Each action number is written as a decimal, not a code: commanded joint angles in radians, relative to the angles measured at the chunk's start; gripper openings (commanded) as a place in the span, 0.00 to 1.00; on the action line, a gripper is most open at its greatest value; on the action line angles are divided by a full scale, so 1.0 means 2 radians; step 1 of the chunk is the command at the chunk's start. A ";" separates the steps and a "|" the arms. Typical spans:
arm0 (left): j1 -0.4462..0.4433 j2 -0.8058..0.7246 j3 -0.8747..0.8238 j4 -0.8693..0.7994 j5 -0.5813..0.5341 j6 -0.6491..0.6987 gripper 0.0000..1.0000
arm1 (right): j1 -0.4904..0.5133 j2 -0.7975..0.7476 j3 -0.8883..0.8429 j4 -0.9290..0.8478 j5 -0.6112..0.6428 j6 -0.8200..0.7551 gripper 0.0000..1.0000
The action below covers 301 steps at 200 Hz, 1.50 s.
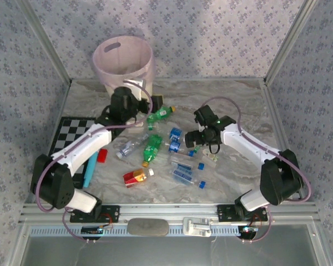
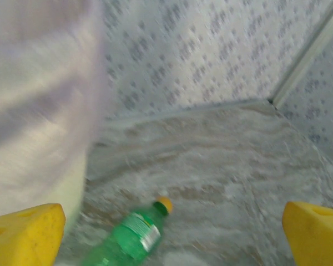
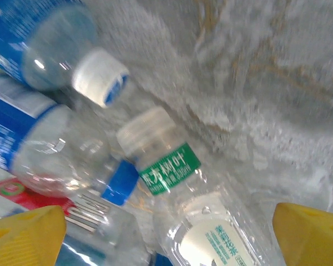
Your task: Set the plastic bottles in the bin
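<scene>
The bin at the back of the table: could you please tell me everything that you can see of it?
The bin is a round, bucket-shaped tub of pale pink plastic, as it looks, with an oval cut-out handle in its far wall and a cream lower part. It stands upright and open-topped at the far left of the table. The left arm reaches close in front of it; whether they touch I cannot tell.

Marbled grey table [image 1: 238, 105]. Bore pink bin [image 1: 124, 64] at far edge, plastic bottles [image 1: 151, 148] scattered mid-surface, checkered mat [image 1: 72, 130], red block [image 1: 102, 155] and cyan stick [image 1: 90, 169] at left.
</scene>
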 commanded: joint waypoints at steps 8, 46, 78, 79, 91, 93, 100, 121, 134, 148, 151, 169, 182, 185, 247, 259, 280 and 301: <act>-0.020 0.014 -0.019 0.044 -0.015 -0.039 1.00 | 0.001 0.015 -0.024 -0.044 0.008 0.019 0.94; -0.040 0.032 -0.061 0.055 -0.013 -0.100 1.00 | 0.001 0.028 -0.049 -0.040 0.014 0.032 0.85; -0.040 0.043 -0.093 0.097 -0.010 -0.158 1.00 | -0.003 0.039 -0.055 -0.032 0.020 0.032 0.83; -0.040 0.044 -0.093 0.098 -0.010 -0.159 1.00 | -0.003 0.039 -0.055 -0.032 0.020 0.031 0.82; -0.040 0.048 -0.091 0.101 -0.007 -0.163 1.00 | -0.005 0.044 -0.055 -0.031 0.023 0.030 0.81; -0.040 0.049 -0.090 0.101 -0.007 -0.163 1.00 | -0.005 0.044 -0.055 -0.030 0.023 0.030 0.80; -0.040 0.052 -0.087 0.101 -0.004 -0.162 1.00 | -0.006 0.046 -0.055 -0.028 0.024 0.029 0.79; -0.040 0.057 -0.076 0.094 0.003 -0.155 1.00 | -0.011 0.048 -0.055 -0.020 0.024 0.029 0.75; -0.040 0.058 -0.072 0.090 0.004 -0.151 1.00 | -0.012 0.048 -0.053 -0.015 0.023 0.028 0.72; -0.040 0.058 -0.072 0.089 0.003 -0.150 1.00 | -0.013 0.049 -0.052 -0.011 0.022 0.026 0.67; -0.040 0.057 -0.072 0.090 0.003 -0.150 1.00 | -0.014 0.049 -0.052 -0.010 0.022 0.025 0.66; -0.040 0.057 -0.073 0.089 0.006 -0.152 1.00 | -0.017 0.048 -0.050 -0.011 0.013 0.019 0.59; -0.040 0.056 -0.075 0.088 0.008 -0.154 1.00 | -0.025 0.045 -0.048 -0.010 0.001 0.016 0.54; -0.040 0.056 -0.075 0.088 0.008 -0.155 1.00 | -0.027 0.044 -0.048 -0.010 -0.003 0.016 0.53; -0.040 0.065 -0.063 0.100 0.061 -0.155 1.00 | -0.082 -0.007 -0.009 0.054 -0.115 0.015 0.48; -0.040 0.067 -0.062 0.108 0.074 -0.156 1.00 | -0.092 -0.012 0.005 0.082 -0.144 0.026 0.48; -0.041 0.068 -0.066 0.126 0.093 -0.155 1.00 | -0.100 -0.012 0.027 0.138 -0.180 0.050 0.48; -0.045 0.064 -0.072 0.141 0.104 -0.154 1.00 | -0.101 -0.008 0.038 0.204 -0.192 0.087 0.48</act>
